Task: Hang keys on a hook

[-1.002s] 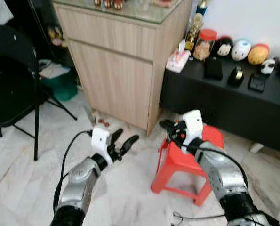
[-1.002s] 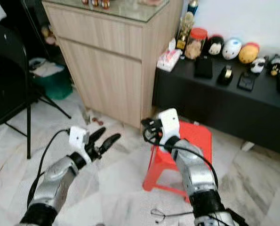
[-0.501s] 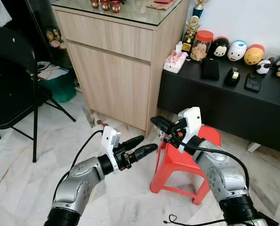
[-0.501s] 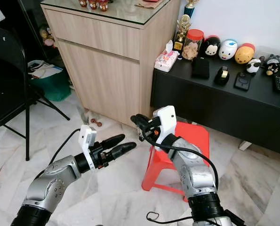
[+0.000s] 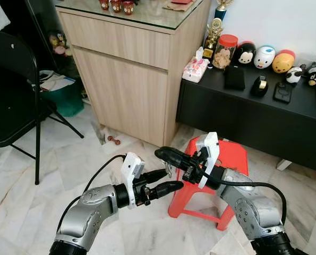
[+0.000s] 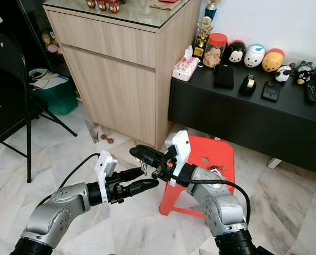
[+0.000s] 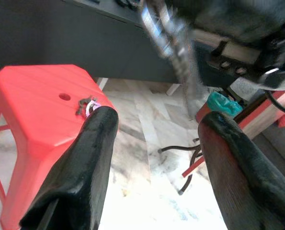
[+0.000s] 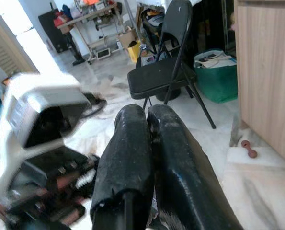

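Two grippers meet above the marble floor beside the red plastic stool (image 5: 229, 159). The right gripper (image 5: 164, 155) has its fingers pressed together, pinching what looks like a bunch of keys (image 5: 169, 169), blurred in the left wrist view, dangling below its tips. The left gripper (image 5: 171, 180) waits just beneath with fingers spread, probably to take them over for the hook

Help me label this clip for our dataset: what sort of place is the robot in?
Most likely a lived-in room of a home: a wooden cabinet with a glass top, a low black sideboard lined with character figurines, plus a red plastic stool and black folding chair on marble floor.
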Tool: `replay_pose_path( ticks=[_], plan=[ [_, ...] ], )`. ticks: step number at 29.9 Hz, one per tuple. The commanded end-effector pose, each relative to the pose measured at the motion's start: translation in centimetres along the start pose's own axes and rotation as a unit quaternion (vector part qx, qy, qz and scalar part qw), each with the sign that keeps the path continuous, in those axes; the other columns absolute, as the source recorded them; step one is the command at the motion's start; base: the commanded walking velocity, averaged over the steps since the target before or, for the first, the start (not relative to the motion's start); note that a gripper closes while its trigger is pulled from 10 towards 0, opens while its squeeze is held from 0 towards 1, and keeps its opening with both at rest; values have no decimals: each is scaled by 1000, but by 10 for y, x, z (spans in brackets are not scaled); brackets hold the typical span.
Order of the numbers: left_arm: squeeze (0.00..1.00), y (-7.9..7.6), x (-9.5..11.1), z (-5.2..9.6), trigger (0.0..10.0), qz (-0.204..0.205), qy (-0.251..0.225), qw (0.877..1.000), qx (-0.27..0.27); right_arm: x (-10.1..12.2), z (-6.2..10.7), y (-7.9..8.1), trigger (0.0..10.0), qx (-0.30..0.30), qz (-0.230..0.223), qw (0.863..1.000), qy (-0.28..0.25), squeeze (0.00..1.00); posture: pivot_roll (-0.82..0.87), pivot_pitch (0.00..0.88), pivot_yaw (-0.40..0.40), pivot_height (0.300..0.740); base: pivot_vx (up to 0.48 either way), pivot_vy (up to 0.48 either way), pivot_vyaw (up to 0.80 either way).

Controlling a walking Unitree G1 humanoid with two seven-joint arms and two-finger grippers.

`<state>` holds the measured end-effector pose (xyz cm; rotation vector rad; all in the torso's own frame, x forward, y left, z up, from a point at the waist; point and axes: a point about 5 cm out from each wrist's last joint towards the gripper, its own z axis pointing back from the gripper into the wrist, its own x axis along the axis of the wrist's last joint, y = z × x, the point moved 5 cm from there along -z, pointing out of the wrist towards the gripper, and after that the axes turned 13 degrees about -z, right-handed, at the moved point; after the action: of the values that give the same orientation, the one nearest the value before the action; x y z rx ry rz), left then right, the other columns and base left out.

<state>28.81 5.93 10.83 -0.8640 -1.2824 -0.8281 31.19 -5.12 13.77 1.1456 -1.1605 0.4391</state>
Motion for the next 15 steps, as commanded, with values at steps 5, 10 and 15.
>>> replay_pose_path(
  ticks=[5,10,15],
  plan=[
    [0,-7,4,6,10000,11,-4,1000,-21,-3,5,-2,10000,2,-1,1000,6,0,109,92,-45,740,0,0,0],
    [0,-14,8,8,10000,20,-9,999,-47,-8,7,-6,10000,-6,-6,1000,7,0,111,90,-41,740,0,0,0],
    [0,-13,8,7,10000,24,-12,999,-44,-12,9,-8,10000,-8,-22,1000,2,0,109,91,-41,740,0,0,0]
  ],
)
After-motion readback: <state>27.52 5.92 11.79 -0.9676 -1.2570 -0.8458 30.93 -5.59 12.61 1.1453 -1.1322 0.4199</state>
